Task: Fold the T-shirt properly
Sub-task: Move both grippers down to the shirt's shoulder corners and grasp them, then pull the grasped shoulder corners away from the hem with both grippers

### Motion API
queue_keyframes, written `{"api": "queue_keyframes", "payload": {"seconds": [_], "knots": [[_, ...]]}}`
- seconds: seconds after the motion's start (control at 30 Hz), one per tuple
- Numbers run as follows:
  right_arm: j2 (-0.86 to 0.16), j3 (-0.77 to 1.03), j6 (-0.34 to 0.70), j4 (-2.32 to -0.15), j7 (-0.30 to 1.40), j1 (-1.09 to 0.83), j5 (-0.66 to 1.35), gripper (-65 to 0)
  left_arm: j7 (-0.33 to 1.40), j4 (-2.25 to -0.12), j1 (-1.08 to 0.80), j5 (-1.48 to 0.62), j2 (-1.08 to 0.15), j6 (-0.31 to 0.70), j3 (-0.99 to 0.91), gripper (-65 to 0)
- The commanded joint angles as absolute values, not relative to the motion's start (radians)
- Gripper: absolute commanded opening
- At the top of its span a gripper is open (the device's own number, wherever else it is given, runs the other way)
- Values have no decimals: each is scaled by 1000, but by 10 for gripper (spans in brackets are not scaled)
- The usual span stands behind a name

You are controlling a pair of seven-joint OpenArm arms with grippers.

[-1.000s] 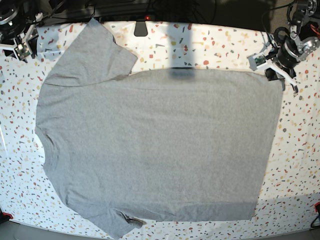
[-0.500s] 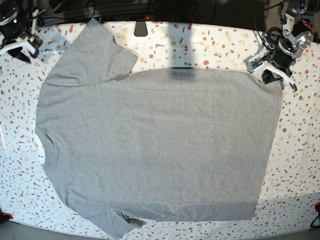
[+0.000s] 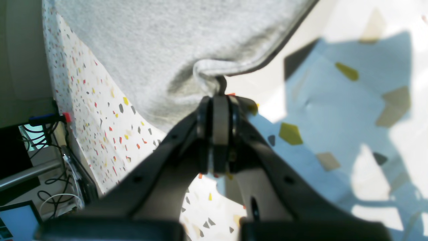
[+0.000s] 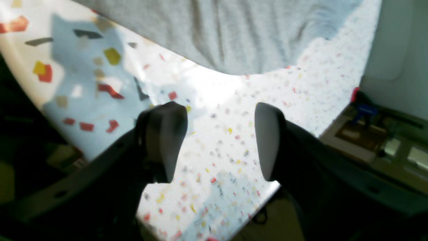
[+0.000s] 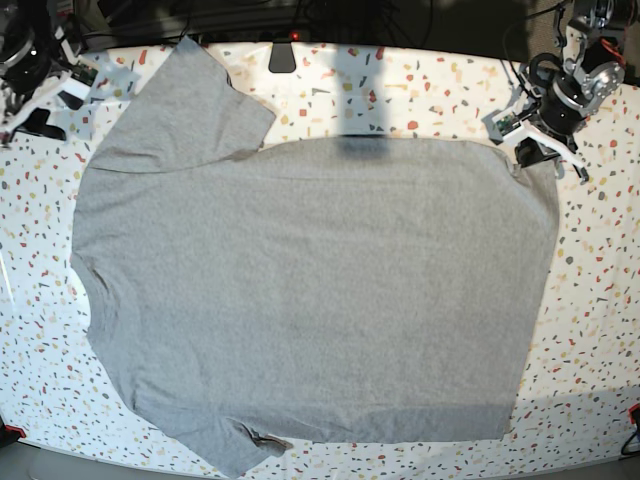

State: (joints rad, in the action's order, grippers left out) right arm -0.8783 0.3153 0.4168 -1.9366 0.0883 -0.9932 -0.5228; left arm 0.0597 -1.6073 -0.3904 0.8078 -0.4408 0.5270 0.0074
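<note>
The grey T-shirt [image 5: 310, 290] lies spread flat, plain side up, on the speckled table [image 5: 430, 90]. One sleeve [image 5: 190, 105] points to the far left and another [image 5: 230, 450] lies at the near edge. My left gripper [image 5: 527, 153] is at the shirt's far right corner. In the left wrist view the left gripper [image 3: 219, 100] is shut on a pinch of the T-shirt's hem [image 3: 214, 72]. My right gripper [image 5: 47, 105] hovers left of the far sleeve. In the right wrist view the right gripper [image 4: 215, 137] is open and empty, with the T-shirt's edge [image 4: 234, 36] just ahead.
A small black object [image 5: 282, 56] sits at the table's far edge. Cables and dark equipment [image 5: 250, 15] lie behind the table. The table's near edge [image 5: 400, 470] runs just below the shirt. A red marker [image 5: 632, 412] shows at the right edge.
My left gripper has moved onto the shirt's far right corner, and that corner is pulled slightly inward. My right arm has shifted right, toward the far sleeve.
</note>
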Motion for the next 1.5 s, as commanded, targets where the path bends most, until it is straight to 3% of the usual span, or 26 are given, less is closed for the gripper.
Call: {"api": "queue_keyframes", "payload": {"seconds": [0.0, 0.37, 0.7, 0.97, 1.1, 1.23, 1.37, 1.47], "knots": [[-892, 285, 403, -1922, 86, -971, -548, -290, 65, -1612, -397, 803, -449, 550, 8, -650], [-889, -89, 384, -1715, 158, -658, -629, -290, 67, -1612, -396, 803, -449, 550, 8, -650], [-868, -210, 393, -1675, 158, -519, -628, -290, 67, -1612, -396, 803, -449, 550, 8, -650], [-856, -260, 510, -1675, 159, -460, -621, -296, 68, -1612, -397, 803, -449, 550, 8, -650], [-856, -260, 604, -1675, 186, -460, -629, -463, 68, -1612, -397, 803, -449, 550, 8, -650], [-857, -259, 609, -1675, 249, -460, -629, -646, 69, -1612, -397, 803, -449, 550, 8, -650], [-863, -259, 517, -1675, 256, -461, -599, -650, 87, -1612, -397, 749, -449, 550, 8, -650], [-891, -254, 472, -1675, 254, -464, -452, -650, 91, -1613, -404, 656, -450, 526, 6, -650]]}}
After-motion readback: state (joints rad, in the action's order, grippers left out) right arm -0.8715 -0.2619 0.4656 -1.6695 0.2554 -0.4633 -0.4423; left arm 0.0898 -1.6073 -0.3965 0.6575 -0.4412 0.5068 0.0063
